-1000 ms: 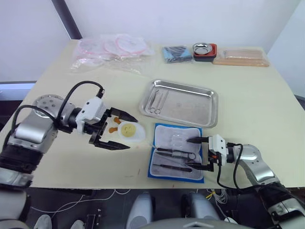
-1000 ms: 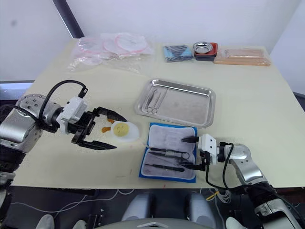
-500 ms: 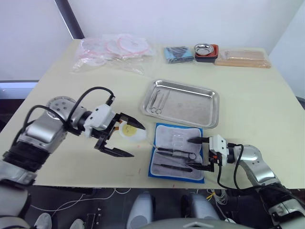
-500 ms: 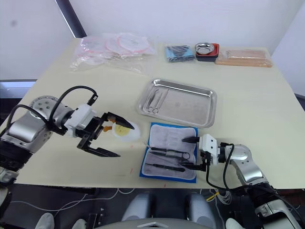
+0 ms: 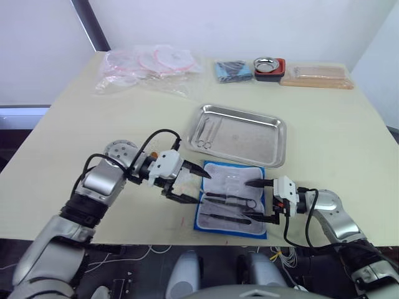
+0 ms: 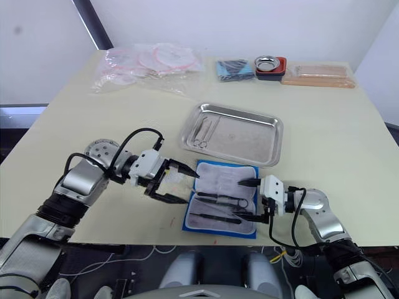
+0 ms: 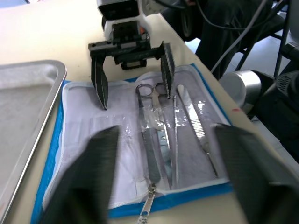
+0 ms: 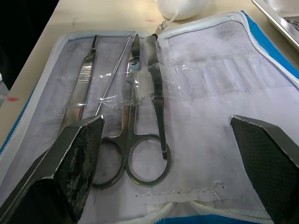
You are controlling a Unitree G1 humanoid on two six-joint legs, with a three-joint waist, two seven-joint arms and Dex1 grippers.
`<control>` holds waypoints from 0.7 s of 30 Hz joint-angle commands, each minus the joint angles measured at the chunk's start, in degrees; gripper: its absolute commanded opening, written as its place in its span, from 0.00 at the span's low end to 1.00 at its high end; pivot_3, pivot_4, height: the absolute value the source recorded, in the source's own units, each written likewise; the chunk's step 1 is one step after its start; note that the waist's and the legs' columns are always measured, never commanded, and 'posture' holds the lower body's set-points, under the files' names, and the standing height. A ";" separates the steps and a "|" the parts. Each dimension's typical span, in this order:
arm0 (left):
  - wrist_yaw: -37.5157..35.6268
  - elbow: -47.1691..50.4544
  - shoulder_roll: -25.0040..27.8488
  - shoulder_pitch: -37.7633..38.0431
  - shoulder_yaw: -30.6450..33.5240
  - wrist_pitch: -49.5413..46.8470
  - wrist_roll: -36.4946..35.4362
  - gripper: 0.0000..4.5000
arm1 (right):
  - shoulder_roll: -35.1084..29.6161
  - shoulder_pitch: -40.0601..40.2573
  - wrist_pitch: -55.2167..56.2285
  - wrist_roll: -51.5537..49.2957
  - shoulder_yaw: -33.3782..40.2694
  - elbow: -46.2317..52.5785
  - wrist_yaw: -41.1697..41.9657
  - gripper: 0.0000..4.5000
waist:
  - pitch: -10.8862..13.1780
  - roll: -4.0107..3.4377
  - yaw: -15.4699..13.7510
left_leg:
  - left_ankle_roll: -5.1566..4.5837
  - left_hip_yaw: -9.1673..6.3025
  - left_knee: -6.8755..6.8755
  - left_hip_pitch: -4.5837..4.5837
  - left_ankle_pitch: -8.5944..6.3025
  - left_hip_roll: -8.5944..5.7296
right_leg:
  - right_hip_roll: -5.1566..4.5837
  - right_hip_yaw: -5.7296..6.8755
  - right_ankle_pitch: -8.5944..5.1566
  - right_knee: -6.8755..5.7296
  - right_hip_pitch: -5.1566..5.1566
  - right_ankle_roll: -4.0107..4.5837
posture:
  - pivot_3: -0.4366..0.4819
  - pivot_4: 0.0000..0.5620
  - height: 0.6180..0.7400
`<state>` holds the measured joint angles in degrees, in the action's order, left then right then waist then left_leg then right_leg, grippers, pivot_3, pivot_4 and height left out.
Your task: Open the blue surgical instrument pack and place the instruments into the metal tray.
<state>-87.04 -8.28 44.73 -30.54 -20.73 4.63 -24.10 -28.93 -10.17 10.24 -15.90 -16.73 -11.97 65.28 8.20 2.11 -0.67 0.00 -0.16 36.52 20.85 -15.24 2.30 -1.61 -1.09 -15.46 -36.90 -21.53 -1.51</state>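
Observation:
The blue surgical instrument pack (image 5: 219, 172) lies unzipped and flat near the table's front edge, pale lining up. Several instruments are still strapped in it: ring-handled scissors (image 8: 135, 140), a thin probe and straight tweezers (image 7: 196, 126). Behind it sits the metal tray (image 5: 252, 142), with two slim instruments (image 5: 206, 132) at its left end. My left gripper (image 5: 202, 188) is open at the pack's left edge. On the pack's right side my right gripper (image 5: 245, 199) is open, its fingers (image 8: 74, 163) spread over the lining and touching no tool.
A white round object (image 8: 182, 7) lies just left of the pack, mostly behind my left gripper. Along the table's back edge are clear bags with pink rings (image 5: 146, 65), a darker blue bundle (image 5: 232, 70), a small bowl in a red holder (image 5: 269, 65) and a tan box (image 5: 315, 75).
My left arm has swung right across the table, from beside the white round object to the pack's left edge, with the gripper still open. The right gripper has stayed in place.

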 commanded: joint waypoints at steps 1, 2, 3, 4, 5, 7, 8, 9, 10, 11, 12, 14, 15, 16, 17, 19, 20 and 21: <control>0.21 -1.74 -2.26 -0.20 1.09 2.05 3.34 0.30 | -1.24 3.62 -3.67 7.34 -3.86 -6.39 -1.35 1.00 | -0.02 0.02 0.01 | 0.00 -0.01 0.00 0.00 0.00 0.01 | 0.01 0.00 0.00 0.00 0.00 0.01 | 0.48 0.27 1.00; 0.26 -2.31 -3.01 -0.22 1.08 2.65 4.26 0.17 | -1.20 3.59 -3.68 7.35 -3.91 -6.38 -1.40 1.00 | -0.03 0.03 0.01 | 0.00 -0.01 0.01 -0.01 0.00 0.02 | 0.03 0.00 0.02 -0.01 0.00 0.03 | 0.48 0.27 1.00; 0.07 -2.80 -3.68 -0.29 0.76 2.92 5.15 0.09 | -1.18 3.56 -3.67 7.35 -3.94 -6.37 -1.45 1.00 | -0.05 0.05 0.01 | 0.00 -0.01 0.01 -0.01 0.00 0.02 | 0.03 0.00 0.02 -0.01 0.00 0.03 | 0.48 0.27 1.00; -0.08 -3.48 -4.40 -0.43 0.57 3.51 6.08 0.09 | -1.15 3.54 -3.65 7.36 -3.96 -6.38 -1.51 1.00 | -0.08 0.09 0.01 | 0.00 0.00 0.01 -0.02 0.00 0.02 | 0.03 -0.01 0.02 -0.02 0.00 0.04 | 0.48 0.27 1.00; -0.05 -4.32 -5.20 -0.68 0.40 3.88 6.90 0.09 | -1.14 3.53 -3.64 7.36 -3.97 -6.37 -1.55 1.00 | -0.11 0.13 0.01 | 0.00 -0.01 0.01 -0.01 0.00 0.02 | 0.03 -0.01 0.02 -0.02 0.01 0.04 | 0.48 0.27 1.00; 0.30 -6.47 -6.74 -1.27 0.27 4.97 8.60 0.09 | -1.08 3.51 -3.70 7.34 -4.00 -6.31 -1.67 1.00 | -0.19 0.22 0.02 | 0.00 -0.01 0.01 -0.02 0.00 0.02 | 0.04 -0.01 0.02 -0.03 0.01 0.04 | 0.48 0.27 1.00; 0.35 -7.48 -7.48 -1.51 0.21 5.37 9.28 0.09 | -1.07 3.52 -3.69 7.33 -3.99 -6.30 -1.74 1.00 | -0.21 0.24 0.02 | 0.00 -0.02 0.01 -0.03 0.00 0.03 | 0.04 0.00 0.03 -0.04 0.01 0.04 | 0.48 0.27 1.00; 0.32 -8.25 -8.04 -1.67 0.20 5.63 9.84 0.09 | -1.06 3.53 -3.68 7.32 -3.99 -6.31 -1.81 1.00 | -0.22 0.25 0.02 | 0.00 -0.02 0.02 -0.03 0.00 0.03 | 0.04 0.00 0.03 -0.05 0.01 0.05 | 0.48 0.27 1.00; 0.29 -8.93 -8.55 -1.80 0.23 5.90 10.36 0.09 | -1.06 3.54 -3.65 7.32 -3.98 -6.34 -1.89 1.00 | -0.24 0.25 0.02 | 0.00 -0.02 0.02 -0.03 0.00 0.03 | 0.04 0.00 0.03 -0.06 0.01 0.05 | 0.48 0.27 1.00; 0.25 -9.47 -8.91 -1.86 0.33 6.11 10.86 0.09 | -1.07 3.57 -3.63 7.33 -3.99 -6.35 -1.95 1.00 | -0.25 0.24 0.04 | 0.00 -0.02 0.03 -0.03 0.00 0.02 | 0.04 0.00 0.03 -0.06 0.01 0.05 | 0.48 0.27 1.00; 0.58 -10.40 -9.27 -2.00 0.31 6.70 11.67 0.09 | -1.05 3.61 -3.61 7.34 -4.00 -6.35 -2.02 1.00 | -0.25 0.24 0.08 | 0.00 -0.02 0.03 -0.04 0.00 0.03 | 0.04 -0.01 0.03 -0.06 0.01 0.05 | 0.48 0.27 1.00; 0.80 -11.13 -10.25 -2.02 1.12 5.58 11.03 0.09 | -0.95 3.83 -3.60 7.39 -4.03 -6.32 -2.24 1.00 | -0.26 0.22 0.12 | 0.00 -0.03 0.03 -0.03 0.00 0.03 | 0.05 -0.01 0.03 -0.07 0.01 0.05 | 0.48 0.27 1.00; 0.70 -11.08 -10.55 -1.89 1.45 4.95 10.52 0.09 | -0.91 3.97 -3.59 7.42 -4.04 -6.27 -2.36 1.00 | -0.30 0.16 0.09 | 0.00 -0.05 0.03 -0.03 0.00 0.03 | 0.05 -0.01 0.04 -0.08 0.01 0.03 | 0.48 0.27 1.00; 0.51 -11.03 -10.73 -1.79 1.62 4.58 10.37 0.09 | -0.92 4.11 -3.60 7.43 -4.06 -6.18 -2.41 1.00 | -0.30 0.16 0.10 | 0.00 -0.06 0.03 -0.04 0.00 0.03 | 0.05 -0.01 0.04 -0.09 0.01 0.03 | 0.48 0.27 1.00; 0.61 -11.17 -10.82 -1.71 1.66 5.28 10.76 0.09 | -0.91 4.22 -3.62 7.41 -4.09 -6.10 -2.44 1.00 | -0.30 0.16 0.11 | 0.00 -0.06 0.04 -0.04 0.00 0.03 | 0.05 -0.01 0.05 -0.11 0.01 0.03 | 0.48 0.27 1.00; 0.77 -11.45 -10.93 -1.45 1.62 5.79 11.40 0.17 | -0.91 4.27 -3.69 7.38 -4.10 -6.03 -2.51 1.00 | -0.32 0.14 0.15 | 0.00 -0.06 0.05 -0.04 0.00 0.03 | 0.05 0.00 0.05 -0.13 0.01 0.03 | 0.48 0.27 1.00; 0.77 -11.54 -10.96 -1.35 1.59 5.96 11.68 0.17 | -0.92 4.26 -3.70 7.38 -4.10 -6.02 -2.54 1.00 | -0.33 0.12 0.15 | 0.00 -0.07 0.06 -0.05 0.00 0.04 | 0.06 0.00 0.05 -0.15 0.01 0.03 | 0.48 0.27 1.00; 0.61 -11.61 -10.98 -1.25 1.57 6.08 11.80 0.17 | -0.91 4.22 -3.72 7.38 -4.10 -6.03 -2.58 1.00 | -0.33 0.12 0.15 | 0.00 -0.07 0.06 -0.05 0.00 0.03 | 0.06 -0.01 0.05 -0.16 0.01 0.03 | 0.48 0.27 1.00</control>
<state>-86.40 -20.03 33.98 -31.69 -20.51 9.50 -12.51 -28.63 -10.05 10.24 -15.89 -17.01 -11.83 64.22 7.87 2.23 -0.52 -0.01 -0.24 36.58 20.79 -15.24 2.34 -1.55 -1.10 -15.41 -37.06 -21.52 -1.48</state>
